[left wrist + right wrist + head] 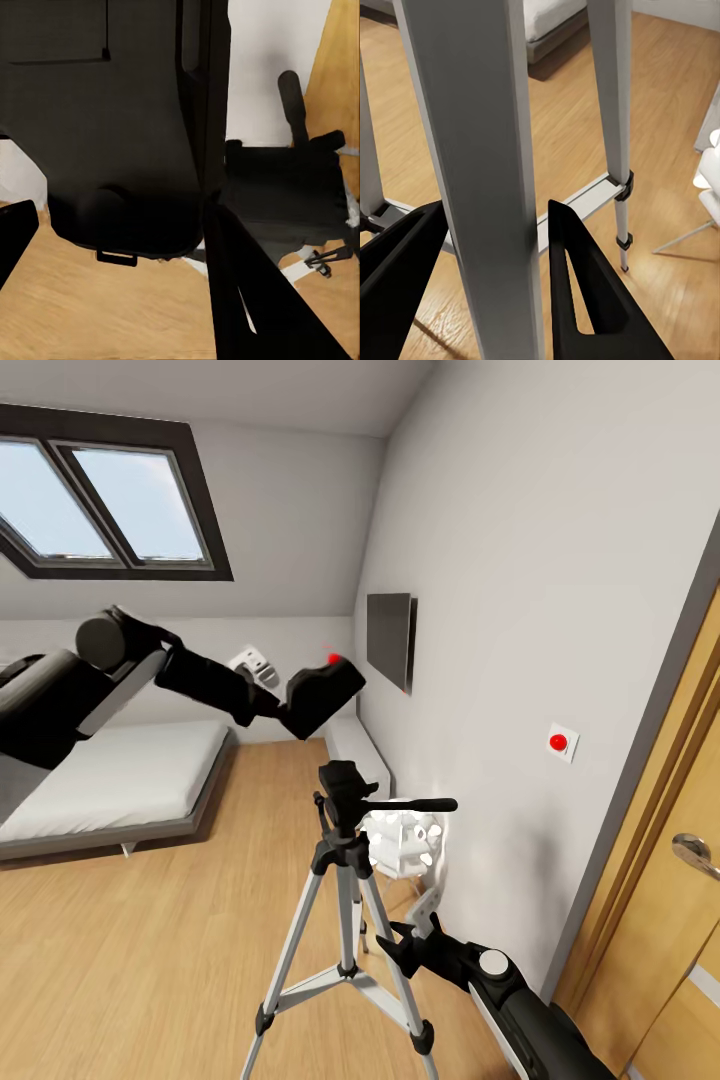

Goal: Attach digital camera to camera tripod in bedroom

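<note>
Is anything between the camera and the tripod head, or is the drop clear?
Nothing visible blocks it. The left gripper holds the camera above and slightly left of the tripod head, with open air between them. The pan handle sticks out to the right, off the path. The right gripper straddles a tripod leg low down.

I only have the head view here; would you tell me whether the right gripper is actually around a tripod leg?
Observer: Yes. In the right wrist view the right gripper has one silver leg of the camera tripod between its fingers, one on each side.
Operator: Thank you. Is the left gripper properly holding the digital camera?
Observer: The left wrist view shows the digital camera sitting between the left gripper's fingers.
Operator: And where is the tripod head from there?
Observer: In that same view it lies just beyond the camera, not touching it.
</note>
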You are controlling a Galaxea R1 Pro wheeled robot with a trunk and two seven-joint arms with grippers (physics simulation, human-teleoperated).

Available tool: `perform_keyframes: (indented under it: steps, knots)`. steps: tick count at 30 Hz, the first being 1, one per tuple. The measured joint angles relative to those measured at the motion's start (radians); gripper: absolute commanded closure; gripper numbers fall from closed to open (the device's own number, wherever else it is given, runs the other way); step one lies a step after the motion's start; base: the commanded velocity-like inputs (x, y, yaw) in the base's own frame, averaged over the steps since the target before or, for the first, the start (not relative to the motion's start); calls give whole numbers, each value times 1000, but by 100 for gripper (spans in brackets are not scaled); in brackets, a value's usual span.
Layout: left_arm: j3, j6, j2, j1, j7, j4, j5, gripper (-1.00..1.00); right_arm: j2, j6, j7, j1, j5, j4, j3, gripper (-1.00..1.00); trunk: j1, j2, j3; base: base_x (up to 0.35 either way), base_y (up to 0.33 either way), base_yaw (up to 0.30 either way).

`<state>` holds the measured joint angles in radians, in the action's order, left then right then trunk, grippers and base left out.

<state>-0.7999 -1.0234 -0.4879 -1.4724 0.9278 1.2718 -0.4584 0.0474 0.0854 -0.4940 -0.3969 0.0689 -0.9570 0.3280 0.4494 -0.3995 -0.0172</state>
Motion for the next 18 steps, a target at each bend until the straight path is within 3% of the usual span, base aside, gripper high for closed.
perform_keyframes:
  steps: [2, 6, 8, 13, 14, 18]
  knots:
    - [-4, 11, 13, 0, 43, -2, 55, 100, 0, 0, 0, 1, 1, -2, 1, 100, 0, 0, 0, 0, 0, 0]
    - [-6, 14, 29, 0, 82, -2, 112, 100, 0, 0, 0, 1, 2, -3, 1, 100, 0, 0, 0, 0, 0, 0]
    - [-6, 17, 44, -1, 126, -3, 169, 100, 0, -1, 0, 2, 2, -5, 1, 100, 0, 0, 0, 0, 0, 0]
    - [-7, 18, 60, -4, 211, -5, 255, 100, 0, -1, 0, 3, 3, -5, 1, 100, 0, 0, 0, 0, 0, 0]
    - [-7, 19, 60, -4, 211, -5, 257, 100, 0, -1, 0, 3, 3, -5, 1, 100, 0, 0, 0, 0, 0, 0]
    - [-6, 24, 67, -9, 308, -5, 357, 100, 0, -1, 0, 3, 3, -5, 1, 100, 0, 0, 0, 0, 0, 0]
